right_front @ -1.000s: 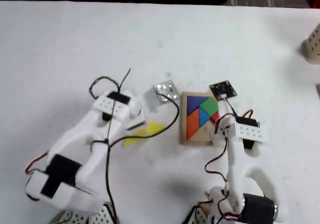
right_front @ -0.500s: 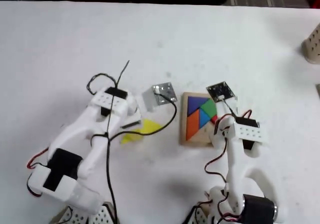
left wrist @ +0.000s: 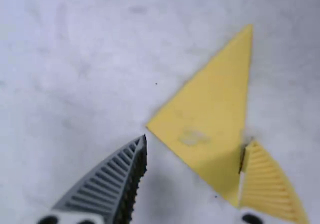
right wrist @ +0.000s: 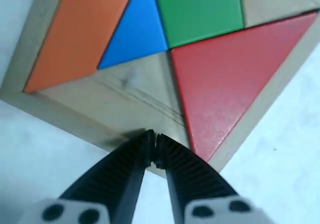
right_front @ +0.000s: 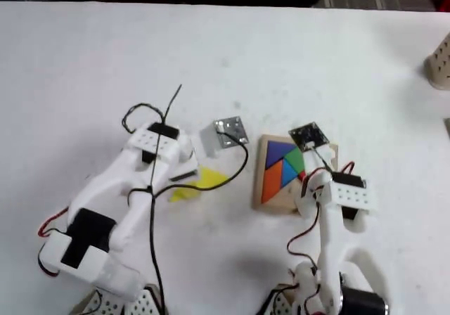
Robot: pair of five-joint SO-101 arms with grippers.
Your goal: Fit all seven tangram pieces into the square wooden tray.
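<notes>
- The left gripper (left wrist: 194,144) stands wide open, its ridged fingers either side of the flat yellow triangle (left wrist: 210,119), gripping nothing.
- That triangle lies on the white table (right_front: 316,62), left of centre in the high view.
- The right gripper (right wrist: 154,136) is pinched closed and empty at the rim of the square wooden tray (right wrist: 65,115), beside a glossy red triangle (right wrist: 235,79).

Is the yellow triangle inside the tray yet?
No, out. The yellow triangle lies flat on the table, apart from the wooden tray.
</notes>
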